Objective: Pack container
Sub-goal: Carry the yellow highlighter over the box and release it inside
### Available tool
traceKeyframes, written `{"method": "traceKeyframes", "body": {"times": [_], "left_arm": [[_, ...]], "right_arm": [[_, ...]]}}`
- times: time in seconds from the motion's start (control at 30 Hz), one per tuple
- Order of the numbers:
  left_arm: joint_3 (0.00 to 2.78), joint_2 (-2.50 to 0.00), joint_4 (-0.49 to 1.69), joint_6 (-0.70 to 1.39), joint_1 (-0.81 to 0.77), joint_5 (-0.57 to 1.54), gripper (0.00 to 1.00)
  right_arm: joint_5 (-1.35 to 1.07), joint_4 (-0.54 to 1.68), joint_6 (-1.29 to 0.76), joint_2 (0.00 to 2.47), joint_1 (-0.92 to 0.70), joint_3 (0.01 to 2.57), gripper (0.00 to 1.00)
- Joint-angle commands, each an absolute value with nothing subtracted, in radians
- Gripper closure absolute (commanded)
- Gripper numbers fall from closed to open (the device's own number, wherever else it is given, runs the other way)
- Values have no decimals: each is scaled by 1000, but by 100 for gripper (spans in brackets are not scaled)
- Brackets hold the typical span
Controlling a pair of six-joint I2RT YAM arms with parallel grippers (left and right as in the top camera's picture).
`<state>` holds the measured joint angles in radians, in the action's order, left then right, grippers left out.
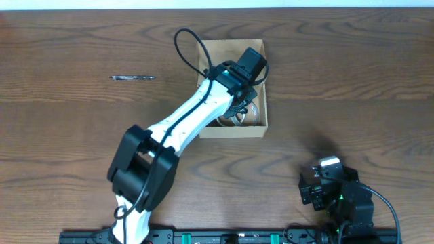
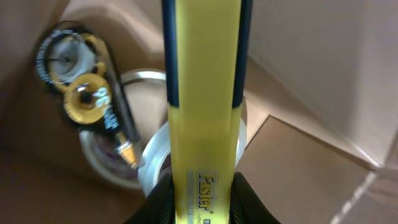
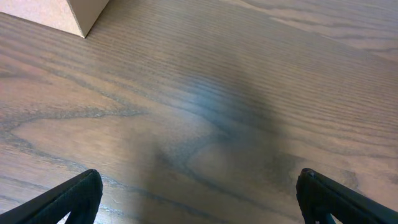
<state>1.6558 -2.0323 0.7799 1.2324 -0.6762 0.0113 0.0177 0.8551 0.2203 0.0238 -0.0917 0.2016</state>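
On table [image 1: 68, 135], container [image 1: 234, 130] long axis near-far, opening up.

Container [image 1: 230, 132] sits mid-tabletop [image 1: 68, 135], pen [image 1: 133, 78] well off to its left. Inside it my left pincer [image 2: 202, 208] has a marker [image 2: 202, 93] over a tape roll [image 2: 154, 158] and dispenser [image 2: 87, 93]. My right pincer [image 3: 199, 180] is front-right, well apart.

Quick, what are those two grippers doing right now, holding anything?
Left gripper: shut on a yellow pen, inside the box.
Right gripper: open, empty, above the table.
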Motion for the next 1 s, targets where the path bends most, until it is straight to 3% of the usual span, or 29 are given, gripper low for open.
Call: {"method": "traceKeyframes", "body": {"times": [0.0,0.53,0.83,0.97], "left_arm": [[1657,-2052,780,1275,-678,1,79],[1657,-2059,781,1372,-718,23,76],[1657,-2060,793,1581,-735,-38,76],[1657,-2060,800,1641,-734,-67,67]], "right_arm": [[11,857,233,18,-84,195,1],[11,857,233,18,-84,195,1],[11,857,233,18,-84,195,1],[11,857,233,18,-84,195,1]]}}
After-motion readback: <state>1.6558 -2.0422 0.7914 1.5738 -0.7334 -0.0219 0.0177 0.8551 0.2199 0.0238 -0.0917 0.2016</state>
